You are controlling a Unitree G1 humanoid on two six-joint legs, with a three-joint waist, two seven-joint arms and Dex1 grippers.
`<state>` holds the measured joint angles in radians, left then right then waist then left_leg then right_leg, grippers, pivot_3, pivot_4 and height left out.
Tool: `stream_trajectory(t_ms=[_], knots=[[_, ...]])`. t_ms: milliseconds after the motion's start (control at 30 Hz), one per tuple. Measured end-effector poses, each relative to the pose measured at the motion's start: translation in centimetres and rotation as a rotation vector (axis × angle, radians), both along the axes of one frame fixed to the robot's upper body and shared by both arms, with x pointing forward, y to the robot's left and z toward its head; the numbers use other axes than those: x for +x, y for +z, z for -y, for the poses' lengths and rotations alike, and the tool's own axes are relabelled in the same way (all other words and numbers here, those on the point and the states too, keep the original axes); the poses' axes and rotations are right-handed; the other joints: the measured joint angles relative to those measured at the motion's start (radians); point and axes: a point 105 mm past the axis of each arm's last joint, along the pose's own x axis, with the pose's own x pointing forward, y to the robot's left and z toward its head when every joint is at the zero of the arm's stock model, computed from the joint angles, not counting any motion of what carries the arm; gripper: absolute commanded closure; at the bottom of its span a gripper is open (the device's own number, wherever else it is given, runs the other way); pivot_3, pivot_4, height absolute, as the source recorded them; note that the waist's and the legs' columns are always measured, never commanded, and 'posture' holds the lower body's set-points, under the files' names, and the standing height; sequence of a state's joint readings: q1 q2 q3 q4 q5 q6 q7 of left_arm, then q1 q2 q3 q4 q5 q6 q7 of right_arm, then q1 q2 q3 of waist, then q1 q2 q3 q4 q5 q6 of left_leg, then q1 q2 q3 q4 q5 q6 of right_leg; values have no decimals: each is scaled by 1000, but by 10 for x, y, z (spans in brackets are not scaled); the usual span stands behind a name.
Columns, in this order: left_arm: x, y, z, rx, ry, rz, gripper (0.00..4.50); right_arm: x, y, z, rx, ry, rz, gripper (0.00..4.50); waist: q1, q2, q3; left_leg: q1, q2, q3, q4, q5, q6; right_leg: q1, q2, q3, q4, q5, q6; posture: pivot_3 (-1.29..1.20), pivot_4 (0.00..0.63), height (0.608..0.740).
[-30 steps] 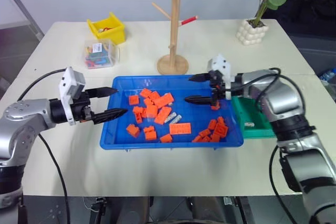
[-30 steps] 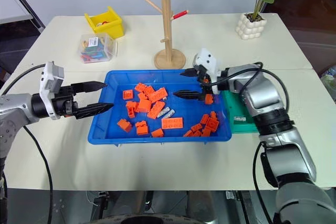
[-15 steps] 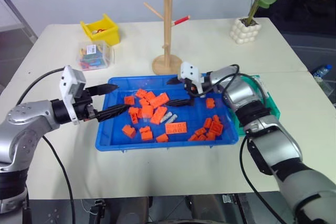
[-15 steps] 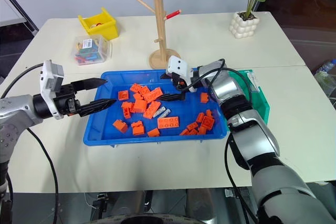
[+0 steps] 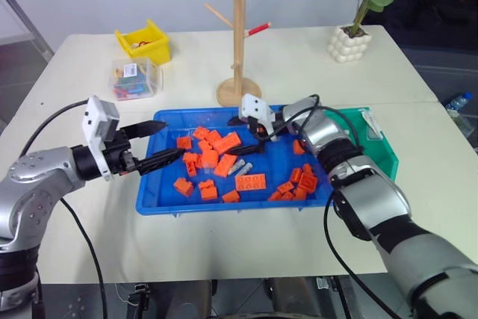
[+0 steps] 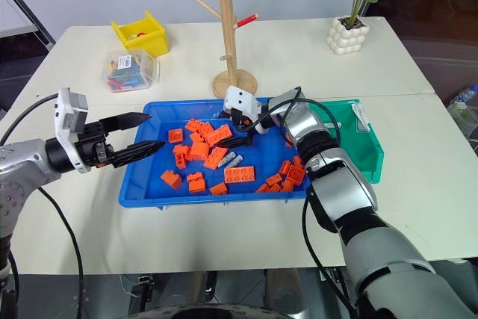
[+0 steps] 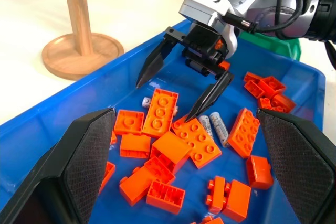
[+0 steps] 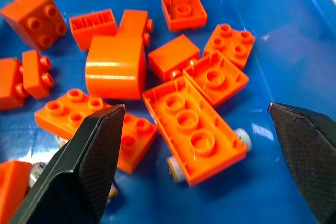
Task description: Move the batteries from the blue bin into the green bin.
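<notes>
The blue bin point(image 5: 224, 208) lies mid-table with many orange bricks point(image 5: 213, 156) in it. Two silver batteries point(image 7: 214, 125) lie side by side near the bin's middle, also seen as batteries point(image 5: 239, 166). Another battery point(image 8: 242, 139) pokes out from under a long orange brick point(image 8: 194, 129). My right gripper point(image 5: 237, 135) hangs open low over that brick, with nothing between its fingers point(image 8: 89, 156). One fingertip comes down close beside the pair of batteries. My left gripper point(image 5: 174, 138) stands open over the bin's left end, holding nothing. The green bin point(image 5: 385, 156) touches the blue bin's right side.
A wooden peg stand point(image 5: 239, 50) rises just behind the blue bin. A yellow bin point(image 5: 148, 41) and a clear box point(image 5: 134, 78) of small parts sit at the back left. A potted plant point(image 5: 349, 42) is at the back right.
The camera has shifted. My right gripper has swung left from the bin's right part and sunk toward the bricks in the middle, still open. The left gripper has stayed put.
</notes>
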<state>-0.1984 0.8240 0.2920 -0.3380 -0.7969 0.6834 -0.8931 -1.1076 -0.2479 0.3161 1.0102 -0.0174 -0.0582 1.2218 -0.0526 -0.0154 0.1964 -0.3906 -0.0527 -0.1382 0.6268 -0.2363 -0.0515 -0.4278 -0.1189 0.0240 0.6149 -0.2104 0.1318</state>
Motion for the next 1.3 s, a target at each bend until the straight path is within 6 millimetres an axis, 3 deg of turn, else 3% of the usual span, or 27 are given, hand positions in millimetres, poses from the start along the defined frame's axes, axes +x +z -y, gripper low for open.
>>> stream_trajectory(t_ms=[300,533,733,1133,1300], knots=[[-2,-2,1,-3,10,-2,0,-2,1,-6,4,24,3,35,-18,0,0,0,0,-1,0,0,0,0,0,0,1,0,0,0,150,740],[-1,-2,0,-6,18,-1,0,1,-9,-9,-12,-18,-16,35,-17,0,0,0,0,-1,0,0,0,-1,1,0,1,0,0,0,150,740],[-2,-1,2,-16,19,7,0,6,-10,-7,-13,-51,-10,2819,-18,0,0,0,0,-1,0,0,0,-1,1,0,2,0,0,0,150,740],[-2,0,1,-24,41,10,0,6,-4,-8,18,-44,-3,2819,-18,0,0,0,0,-1,0,0,0,-1,1,0,2,0,0,0,150,740],[-2,0,1,-24,40,10,0,0,18,-21,62,36,38,2819,-18,0,0,0,0,-1,0,0,0,-1,1,0,2,0,0,0,150,740]])
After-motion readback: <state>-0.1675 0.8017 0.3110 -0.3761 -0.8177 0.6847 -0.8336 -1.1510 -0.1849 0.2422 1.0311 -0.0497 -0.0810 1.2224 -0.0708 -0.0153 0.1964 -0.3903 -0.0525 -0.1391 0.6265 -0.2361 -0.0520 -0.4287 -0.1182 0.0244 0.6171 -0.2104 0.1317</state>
